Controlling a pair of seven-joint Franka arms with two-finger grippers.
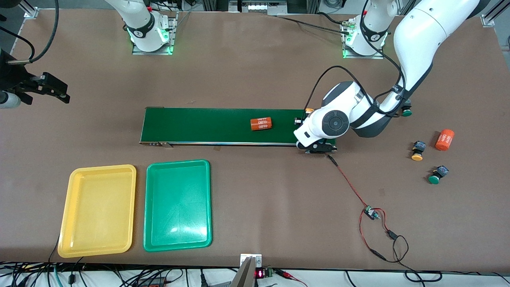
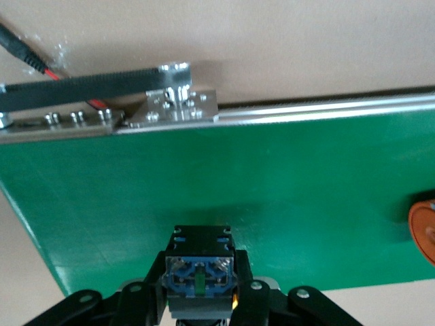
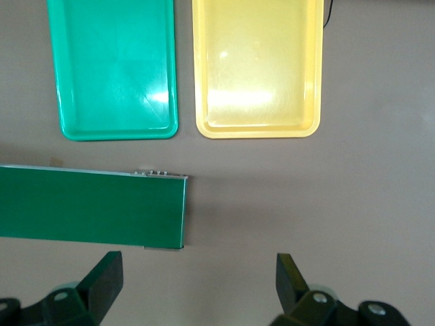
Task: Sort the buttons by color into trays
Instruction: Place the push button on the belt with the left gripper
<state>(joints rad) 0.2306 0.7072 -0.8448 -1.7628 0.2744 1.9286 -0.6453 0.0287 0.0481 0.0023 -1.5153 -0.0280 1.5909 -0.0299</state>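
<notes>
My left gripper (image 1: 303, 118) is opening around a yellow-orange button (image 1: 307, 112) low over the conveyor belt's end toward the left arm. In the left wrist view the button's dark body (image 2: 200, 268) sits between the fingers (image 2: 151, 288). A second yellow-orange button (image 1: 417, 151) and a green button (image 1: 438, 175) lie on the table toward the left arm's end. Another green button (image 1: 406, 113) shows partly under the left arm. The yellow tray (image 1: 97, 209) and green tray (image 1: 177, 205) lie side by side, both empty. My right gripper (image 3: 200, 278) is open and empty, high over the table at the right arm's end.
The dark green conveyor belt (image 1: 207, 125) carries an orange numbered cylinder (image 1: 261, 123). A second orange cylinder (image 1: 444, 139) lies by the loose buttons. A red and black cable with a small board (image 1: 370, 213) runs from the belt's end toward the front camera.
</notes>
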